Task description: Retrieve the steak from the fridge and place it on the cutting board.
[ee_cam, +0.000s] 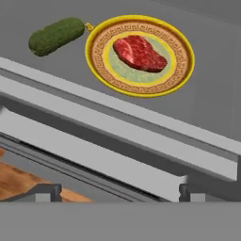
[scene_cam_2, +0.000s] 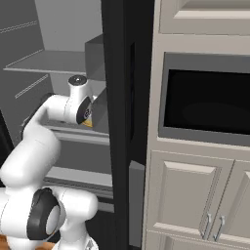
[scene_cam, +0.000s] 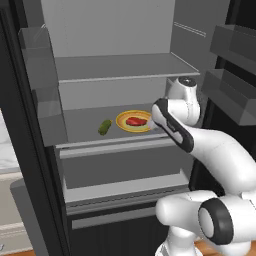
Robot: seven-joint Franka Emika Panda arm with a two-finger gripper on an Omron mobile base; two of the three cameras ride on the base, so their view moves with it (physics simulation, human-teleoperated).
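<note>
Steak (ee_cam: 139, 52) not yet grasped: fingers (ee_cam: 46, 191) spread wide apart at the lower edge of the hand view, nothing between them, positioned short of the shelf's front lip. Beyond the fingers, the steak lies flat at the centre of a round yellow-rimmed plate (ee_cam: 183, 70) on the middle shelf (scene_cam: 80, 125) of the fridge (scene_cam: 30, 165). A small green pickle-like vegetable (ee_cam: 56, 35) lies on the same shelf just beside the plate's rim, on its left in the left base view. Fridge stands open; the white arm (scene_cam: 215, 150) reaches in from the lower right of the left base view, wrist level with the plate. Beige cabinets (scene_cam_2: 195, 195) stand to the fridge's right in the right base view.
</note>
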